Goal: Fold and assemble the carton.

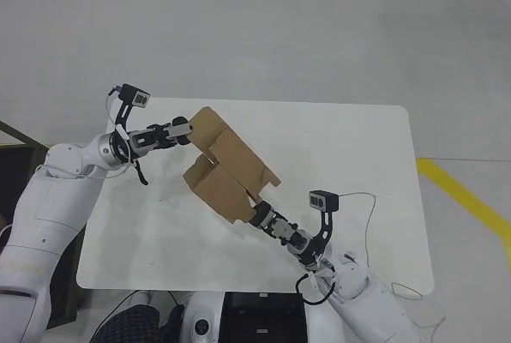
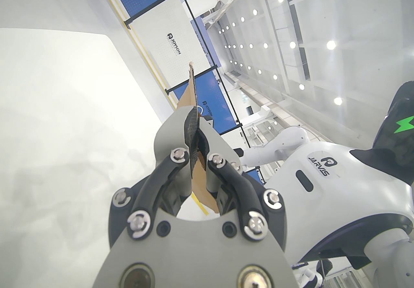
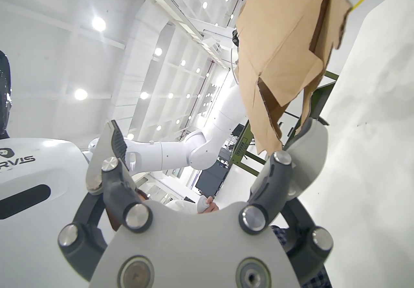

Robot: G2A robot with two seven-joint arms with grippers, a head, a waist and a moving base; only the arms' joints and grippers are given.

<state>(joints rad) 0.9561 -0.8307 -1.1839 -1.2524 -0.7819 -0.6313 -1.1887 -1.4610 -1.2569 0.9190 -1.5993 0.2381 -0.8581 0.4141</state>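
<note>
While 1 brown carton (image 1: 230,163) hangs half-folded over the middle of the white table (image 1: 350,171), 2 grippers flank it. The left gripper (image 1: 187,130) has its jaws pressed together on 1 flap edge at the carton's far-left corner. The right gripper (image 1: 257,212) is at the near corner, jaws spread wide, with 1 finger just beside the cardboard.

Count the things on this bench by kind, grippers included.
carton: 1, brown
table: 1, white
grippers: 2, left gripper shut on a carton flap, right gripper open at its near corner
Total: 4
</note>
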